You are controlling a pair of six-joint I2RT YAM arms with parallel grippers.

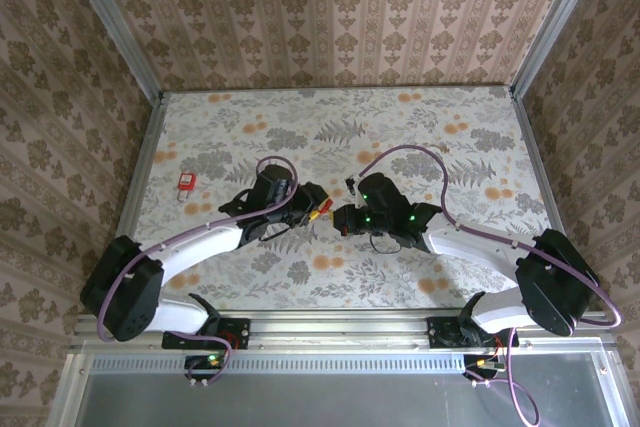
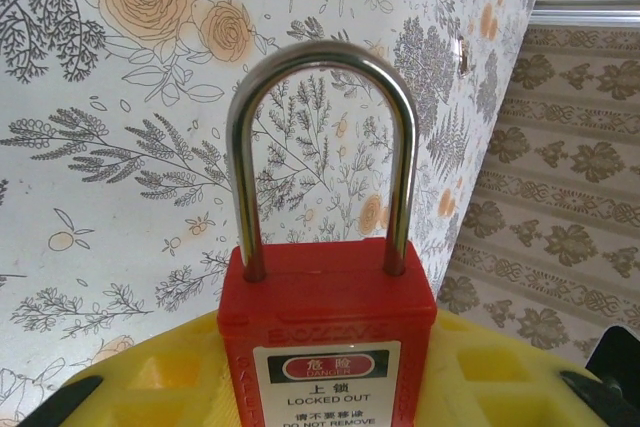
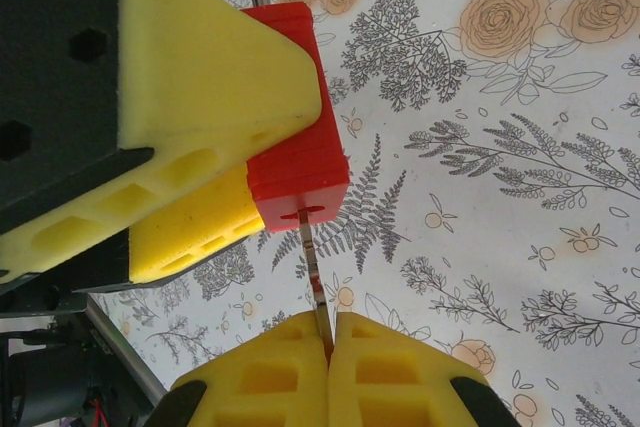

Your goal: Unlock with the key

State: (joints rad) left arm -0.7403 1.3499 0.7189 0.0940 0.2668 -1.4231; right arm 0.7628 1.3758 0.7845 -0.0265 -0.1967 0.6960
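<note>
Above floral table (image 1: 400, 137), left jaws clamped on red padlock (image 2: 325, 317), right jaws pinched on key (image 3: 313, 282) at its keyhole.

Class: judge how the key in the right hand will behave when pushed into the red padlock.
The key looks thin and metal: probably stiff, though it might flex sideways. Only its end sits in the right hand, so it may pivot or slip.

The padlock (image 2: 327, 317) runs off the bottom edge of the left wrist view, its label cut mid-text. The key (image 3: 313, 282) head is buried between the right gripper's (image 3: 330, 342) pads. A small red thing (image 1: 186, 182) in the top view looks like a second padlock
</note>
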